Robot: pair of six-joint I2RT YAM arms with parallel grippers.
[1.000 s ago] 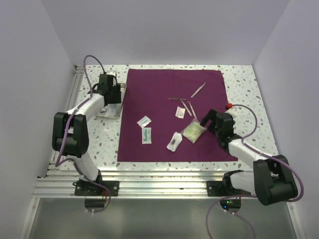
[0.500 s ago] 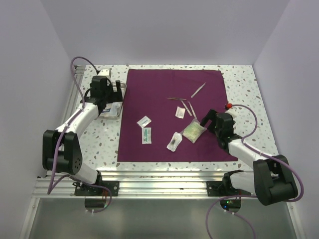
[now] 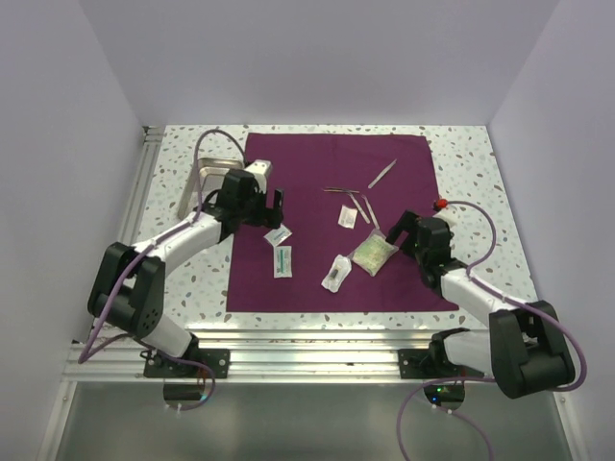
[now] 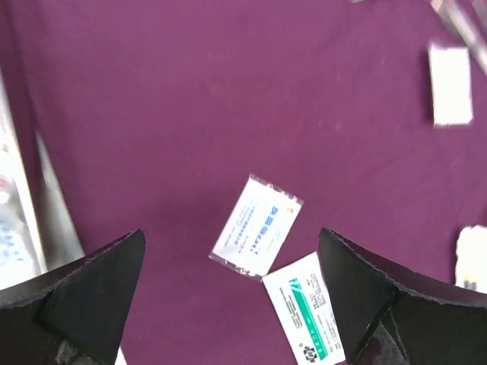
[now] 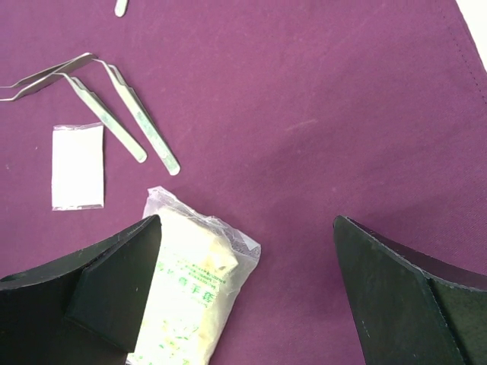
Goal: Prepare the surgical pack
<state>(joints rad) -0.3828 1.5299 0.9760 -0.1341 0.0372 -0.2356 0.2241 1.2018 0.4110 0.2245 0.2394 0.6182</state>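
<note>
Top external view: cloth [image 3: 317, 182] spread flat on the bench [image 3: 471, 163]. The left gripper [image 4: 230, 239] gapes wide above two sachets [image 4: 256, 224]; the right gripper [image 5: 246, 222], also wide, hovers over a packet [image 5: 194, 296].

left pincer [image 3: 274, 203] now over purple cloth [image 3: 307, 163]

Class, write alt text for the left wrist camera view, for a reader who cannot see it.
The open left gripper hovers above a purple cloth, with a white blue-printed sachet lying below, between its fingers. A green-printed sachet lies just beside it, and another white sachet lies farther off.
</note>
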